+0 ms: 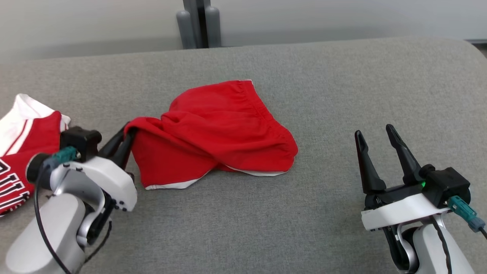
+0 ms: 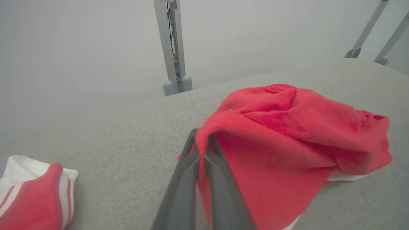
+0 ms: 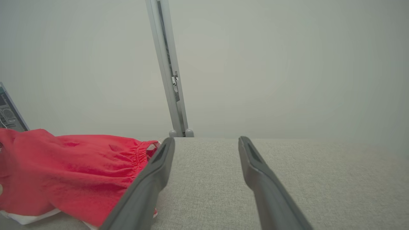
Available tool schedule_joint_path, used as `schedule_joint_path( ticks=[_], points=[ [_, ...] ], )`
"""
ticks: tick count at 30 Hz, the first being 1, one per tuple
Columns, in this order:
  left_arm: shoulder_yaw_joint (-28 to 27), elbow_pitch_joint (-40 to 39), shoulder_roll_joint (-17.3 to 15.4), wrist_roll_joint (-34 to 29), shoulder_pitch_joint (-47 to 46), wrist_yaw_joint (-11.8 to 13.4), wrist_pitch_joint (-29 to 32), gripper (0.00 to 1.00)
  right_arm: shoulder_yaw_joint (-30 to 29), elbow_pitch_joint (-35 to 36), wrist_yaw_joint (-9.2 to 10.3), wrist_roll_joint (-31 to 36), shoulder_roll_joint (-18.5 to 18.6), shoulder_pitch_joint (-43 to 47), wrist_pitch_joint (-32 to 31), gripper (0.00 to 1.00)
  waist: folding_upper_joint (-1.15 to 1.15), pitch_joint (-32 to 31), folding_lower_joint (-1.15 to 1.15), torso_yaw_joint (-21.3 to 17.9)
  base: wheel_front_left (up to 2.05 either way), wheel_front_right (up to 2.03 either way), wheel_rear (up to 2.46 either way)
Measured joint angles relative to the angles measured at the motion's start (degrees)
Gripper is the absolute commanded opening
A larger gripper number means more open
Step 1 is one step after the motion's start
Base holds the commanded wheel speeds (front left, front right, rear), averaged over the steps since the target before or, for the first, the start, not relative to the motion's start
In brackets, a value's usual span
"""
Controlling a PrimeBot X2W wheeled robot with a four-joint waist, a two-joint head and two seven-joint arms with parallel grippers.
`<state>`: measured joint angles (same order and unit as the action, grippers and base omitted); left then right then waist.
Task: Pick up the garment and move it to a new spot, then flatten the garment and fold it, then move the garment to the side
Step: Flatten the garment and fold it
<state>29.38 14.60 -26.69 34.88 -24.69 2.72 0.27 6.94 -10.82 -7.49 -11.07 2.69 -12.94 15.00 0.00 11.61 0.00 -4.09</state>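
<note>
Currently sitting at step 1, judging by the layout: pinching the red shorts (image 1: 217, 129) at their left edge with the left gripper (image 1: 127, 141), closing both fingers tight on a raised fold of cloth. Confirming the same pinch in the left wrist view, seeing fabric tenting up over the fingertips. Finding the shorts near the middle of the grey padded surface (image 1: 342, 87), rumpled, turning the gathered waistband toward the far right and showing white trim along the near hem. Raising only the gripped corner, leaving the rest resting on the surface.

Holding the right gripper (image 1: 374, 133) wide open and empty, well apart from the shorts on the right, pointing its fingers away from the robot over bare surface.

Rating progress, as a judgement: counting the grasp as made, the pickup as barely starting, the move to a new spot as not yet done. Leaving 3 more stages pending: flattening, folding, moving to the side. Probably needing the right gripper for spreading and folding.

Checking containers: finding the shorts straight on the surface, not inside any bin, basket or box. Noting the same for a 2nd garment, a red and white jersey (image 1: 26, 152) with lettering, lying at the far left just beside the left arm, apart from the shorts. Also noting a grey post (image 1: 198, 23) behind the surface.
</note>
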Motion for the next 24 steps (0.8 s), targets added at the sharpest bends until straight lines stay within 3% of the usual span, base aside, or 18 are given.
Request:
schedule_joint_path(
  ticks=[11,22,24],
  points=[
    [1.1,19.1,2.3,-1.1,-13.9,-4.0,0.6,0.00,0.4,1.6,0.00,1.1,0.0,-2.7,0.0,1.00,0.00,7.0,0.00,-2.9,0.00,0.00,0.00],
    [3.4,33.0,3.2,-6.0,-22.9,-4.7,-6.1,0.00,0.8,2.4,0.00,1.5,0.0,-3.9,0.0,1.00,0.00,11.4,0.00,-4.3,0.00,0.00,0.00],
    [3.8,34.8,4.1,-6.1,-23.2,-5.0,-7.0,0.44,0.8,2.2,0.00,1.5,0.0,-4.0,0.0,1.00,0.00,11.4,0.00,-4.0,0.00,0.00,0.00]
  ],
)
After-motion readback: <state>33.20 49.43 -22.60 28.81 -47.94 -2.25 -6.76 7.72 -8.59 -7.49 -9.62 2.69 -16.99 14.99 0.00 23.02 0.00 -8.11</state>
